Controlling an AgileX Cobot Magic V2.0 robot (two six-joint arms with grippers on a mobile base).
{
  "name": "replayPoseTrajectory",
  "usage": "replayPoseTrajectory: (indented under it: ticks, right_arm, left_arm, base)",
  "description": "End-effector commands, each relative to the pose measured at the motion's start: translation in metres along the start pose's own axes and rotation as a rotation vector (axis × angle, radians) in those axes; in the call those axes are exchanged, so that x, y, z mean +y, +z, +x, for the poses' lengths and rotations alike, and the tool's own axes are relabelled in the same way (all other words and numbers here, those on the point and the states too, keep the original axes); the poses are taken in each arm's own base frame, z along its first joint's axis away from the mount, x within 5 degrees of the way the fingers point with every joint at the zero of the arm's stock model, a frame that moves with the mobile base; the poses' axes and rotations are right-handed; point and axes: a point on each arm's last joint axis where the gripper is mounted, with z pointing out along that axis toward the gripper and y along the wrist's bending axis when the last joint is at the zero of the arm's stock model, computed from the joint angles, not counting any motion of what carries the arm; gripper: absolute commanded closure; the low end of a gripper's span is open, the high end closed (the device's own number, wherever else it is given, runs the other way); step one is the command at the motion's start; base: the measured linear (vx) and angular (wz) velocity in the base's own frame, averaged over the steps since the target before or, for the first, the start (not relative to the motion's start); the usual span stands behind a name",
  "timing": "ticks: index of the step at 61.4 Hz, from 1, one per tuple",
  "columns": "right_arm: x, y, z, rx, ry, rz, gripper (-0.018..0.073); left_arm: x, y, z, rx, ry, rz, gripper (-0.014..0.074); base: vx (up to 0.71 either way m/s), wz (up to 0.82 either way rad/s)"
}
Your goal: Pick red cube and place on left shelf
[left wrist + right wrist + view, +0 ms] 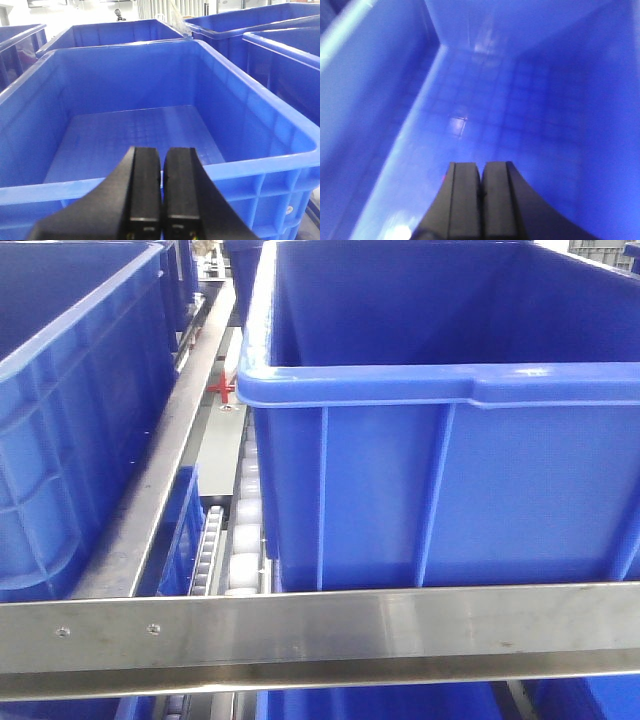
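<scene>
Hovering over blue crates [150, 125], both tools [161, 200] [481, 200] pressed together, seemingly empty.

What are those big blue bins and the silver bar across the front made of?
The big blue crate looks like moulded plastic, fairly glossy: it has ribbed walls, a rolled rim and soft highlights. The front rail appears to be stainless steel or similar metal, with a brushed grey sheen and small screw heads. The white rollers beside the crate seem plastic, though they are too small to be sure.
</scene>
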Motion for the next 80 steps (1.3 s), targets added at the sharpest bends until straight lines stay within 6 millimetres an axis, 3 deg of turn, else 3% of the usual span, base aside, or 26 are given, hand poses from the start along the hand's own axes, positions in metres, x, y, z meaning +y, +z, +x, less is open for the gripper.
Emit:
replayPoseTrajectory:
  ticks: [1,11,24,67,80]
  right_arm:
    - [-0.001,-0.038,-0.009,-0.203,-0.004,-0.021,0.0507]
    - [-0.002,-0.076,0.021,-0.283,-0.002,-0.033,0.0507]
    - [-0.003,-0.101,0.055,-0.300,0.006,-0.035,0.0507]
    - [-0.004,-0.106,0.060,-0.304,-0.035,-0.023,0.0508]
    - [-0.014,-0.128,0.081,-0.346,-0.040,0.063,0.0508]
  left_arm:
    - [0.001,0.001,0.000,-0.055,-0.010,-0.014,0.0491]
    - [0.001,0.001,0.000,-0.055,-0.010,-0.014,0.0491]
    - [0.001,0.001,0.000,-0.055,-0.010,-0.014,0.0491]
    - [0.001,0.001,0.000,-0.055,-0.010,-0.014,0.0491]
    - [0.001,0.001,0.000,-0.055,-0.010,-0.014,0.0491]
  base:
    - [0.00,0.00]
    - [0.00,0.00]
    - [0.00,0.00]
    - [0.00,0.00]
    - [0.00,0.00]
